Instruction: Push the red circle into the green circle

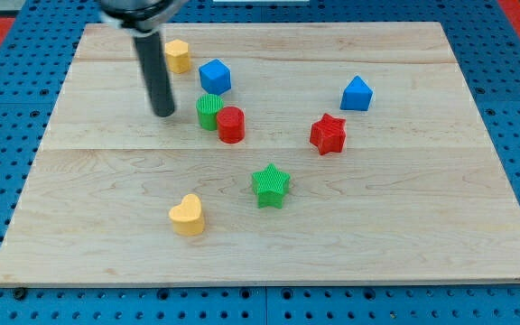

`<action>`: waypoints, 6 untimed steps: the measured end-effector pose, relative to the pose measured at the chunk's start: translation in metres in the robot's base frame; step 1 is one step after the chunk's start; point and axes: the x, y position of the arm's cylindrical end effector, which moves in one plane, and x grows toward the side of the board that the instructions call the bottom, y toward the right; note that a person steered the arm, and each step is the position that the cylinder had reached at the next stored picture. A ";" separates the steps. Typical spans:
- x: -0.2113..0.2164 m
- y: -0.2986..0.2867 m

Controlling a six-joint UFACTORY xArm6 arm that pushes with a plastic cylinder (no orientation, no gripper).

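Note:
The red circle (pixel 231 125) stands just right of the green circle (pixel 209 111), and the two touch, a little left of the board's middle. My tip (pixel 163 114) rests on the board to the left of the green circle, a short gap away. The rod rises from it toward the view's top left.
A blue cube (pixel 215 77) sits just above the green circle. A yellow block (pixel 179 56) lies near the top. A blue block (pixel 357 94), a red star (pixel 329 134), a green star (pixel 270 185) and a yellow heart (pixel 187 215) lie on the wooden board (pixel 422 226).

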 end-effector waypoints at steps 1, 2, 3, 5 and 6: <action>0.055 0.070; 0.057 0.132; 0.029 0.125; 0.007 0.112; 0.001 0.103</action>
